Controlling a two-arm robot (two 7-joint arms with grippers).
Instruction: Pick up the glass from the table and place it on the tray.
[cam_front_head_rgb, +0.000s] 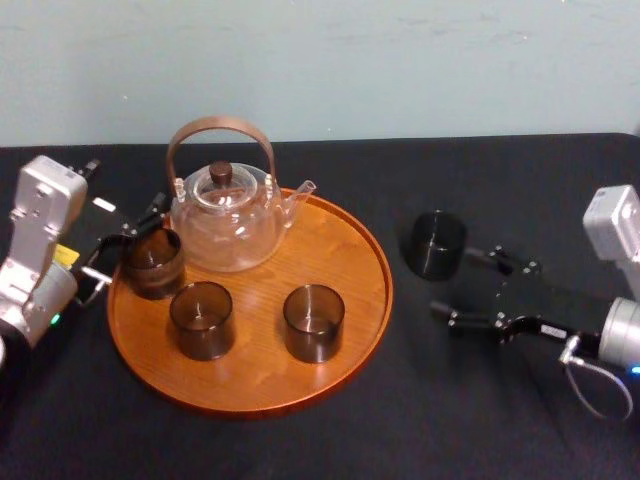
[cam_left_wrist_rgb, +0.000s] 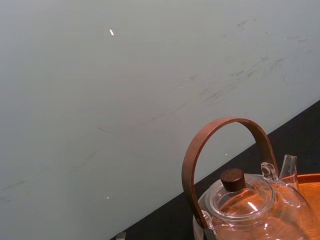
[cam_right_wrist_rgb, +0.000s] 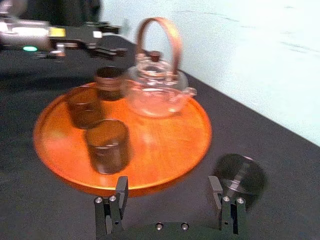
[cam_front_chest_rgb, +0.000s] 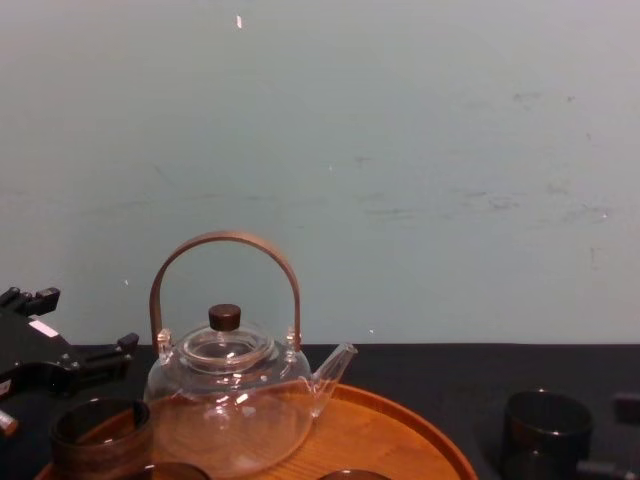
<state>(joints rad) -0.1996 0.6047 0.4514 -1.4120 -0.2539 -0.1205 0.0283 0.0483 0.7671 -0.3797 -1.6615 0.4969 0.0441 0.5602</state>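
Note:
A dark smoky glass (cam_front_head_rgb: 437, 245) stands on the black table to the right of the tray, and it also appears close by in the right wrist view as the glass (cam_right_wrist_rgb: 239, 175). My right gripper (cam_front_head_rgb: 455, 285) hovers open just right of it, with nothing between its fingers (cam_right_wrist_rgb: 121, 192). The round orange-brown wooden tray (cam_front_head_rgb: 350, 240) carries a clear teapot (cam_front_head_rgb: 225, 215) and three more dark glasses. My left gripper (cam_front_head_rgb: 118, 248) stands open at the tray's left rim, beside the back-left glass (cam_front_head_rgb: 152, 262).
The teapot's tall brown handle (cam_front_chest_rgb: 225, 245) rises over the tray's back. Two glasses (cam_front_head_rgb: 201, 320) (cam_front_head_rgb: 313, 322) occupy the tray's front half, with bare wood at the right side. A pale wall closes the table's far edge.

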